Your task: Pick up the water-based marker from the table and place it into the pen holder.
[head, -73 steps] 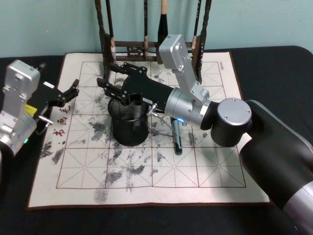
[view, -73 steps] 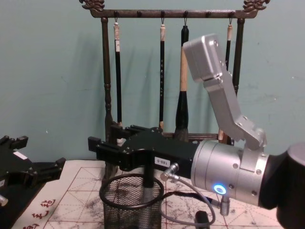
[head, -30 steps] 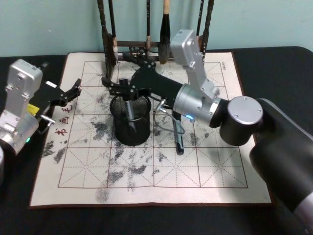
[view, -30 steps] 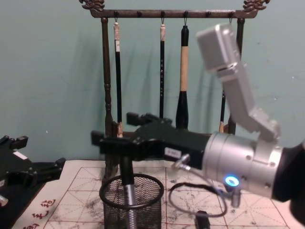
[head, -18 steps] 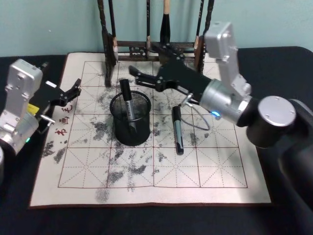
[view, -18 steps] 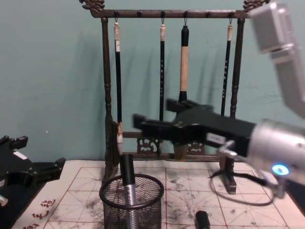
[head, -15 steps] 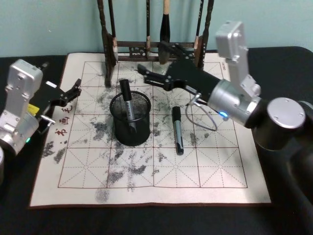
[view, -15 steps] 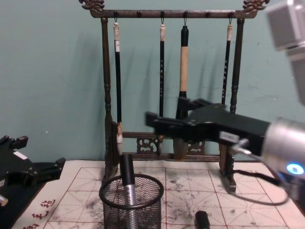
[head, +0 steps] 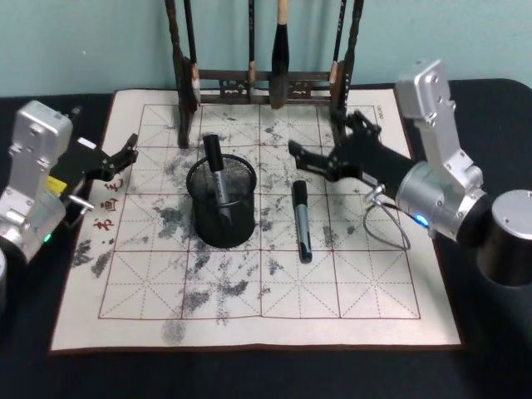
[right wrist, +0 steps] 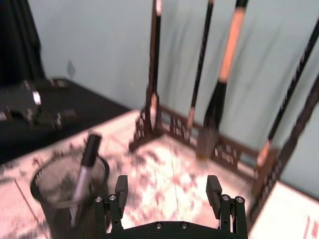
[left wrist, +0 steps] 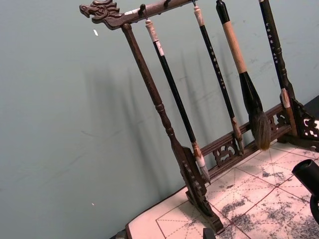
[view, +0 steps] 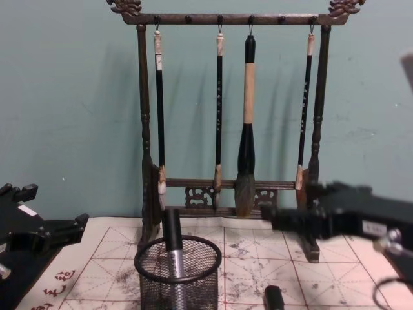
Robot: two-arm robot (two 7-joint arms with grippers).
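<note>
The marker stands in the holder, leaning, its black cap poking above the rim. The holder sits on the mat, left of centre. The right gripper hangs above the mat to the right of the holder, near the rack, fingers apart and empty. A second marker lies flat on the mat between holder and right gripper. The left gripper rests at the mat's left edge, fingers apart, holding nothing.
</note>
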